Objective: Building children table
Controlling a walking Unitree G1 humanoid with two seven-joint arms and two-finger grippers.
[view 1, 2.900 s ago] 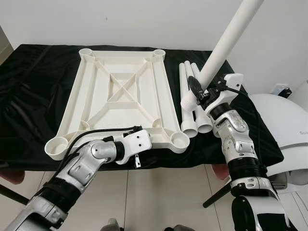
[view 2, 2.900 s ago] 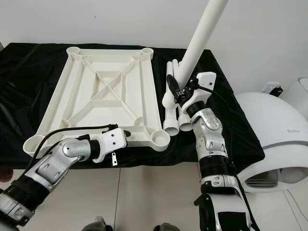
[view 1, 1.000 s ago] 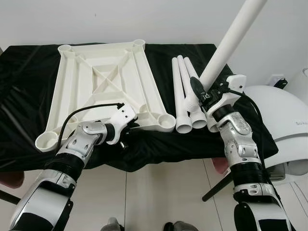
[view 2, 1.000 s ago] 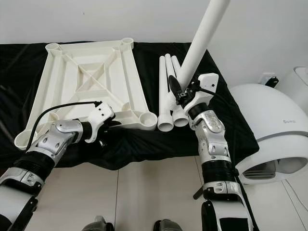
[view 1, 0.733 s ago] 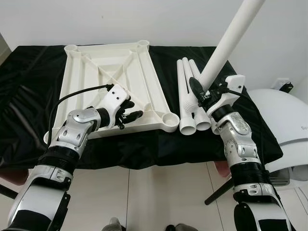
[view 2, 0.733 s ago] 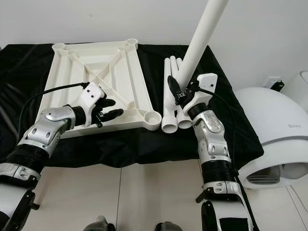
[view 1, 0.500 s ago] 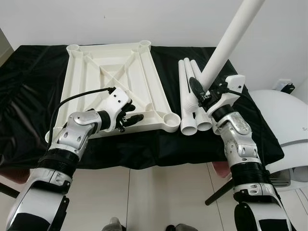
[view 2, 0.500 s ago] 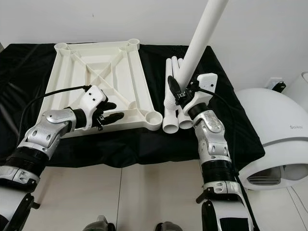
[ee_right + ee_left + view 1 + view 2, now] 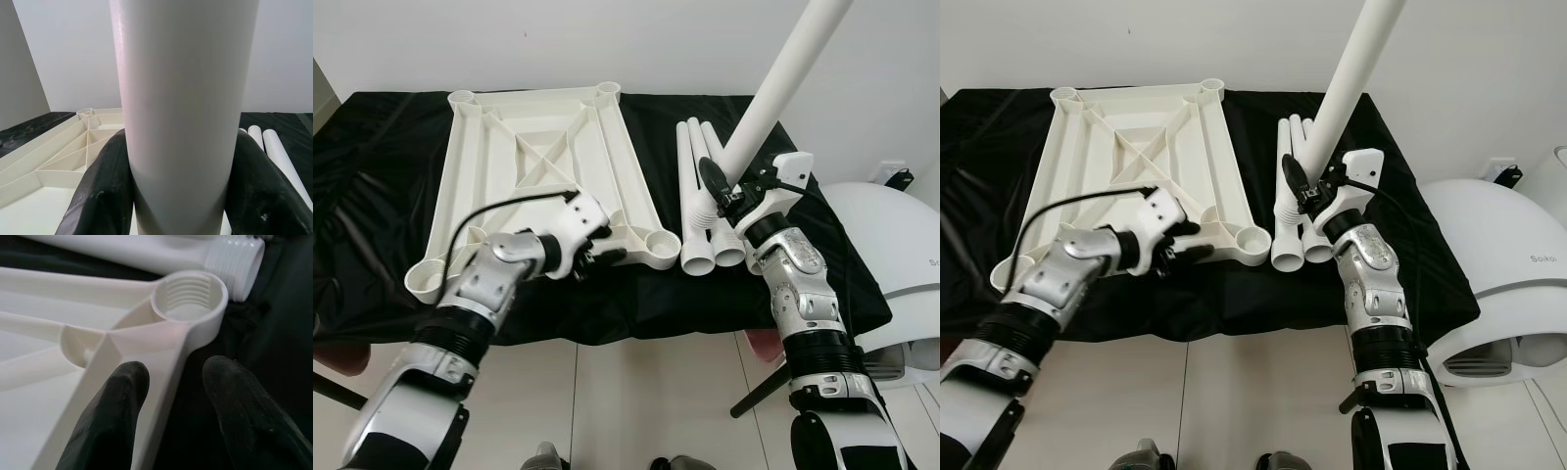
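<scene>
On black cloth [image 9: 372, 186], one tabletop [image 9: 533, 166], three legs [image 9: 695, 196], right hand [image 9: 722, 192] gripping fourth leg [image 9: 773, 88], left hand [image 9: 599, 250] open.

Black cloth [image 9: 372, 186] lies bare to the left of the tabletop [image 9: 548, 147] and along the front edge. The near-right socket [image 9: 188, 298] is open above, but the left gripper [image 9: 602, 250] straddles the rim beside it (fingers spread). Just right of it three legs [image 9: 697, 196] crowd the cloth, and the raised leg [image 9: 773, 88], clamped in the right gripper [image 9: 720, 191], slants overhead there.
</scene>
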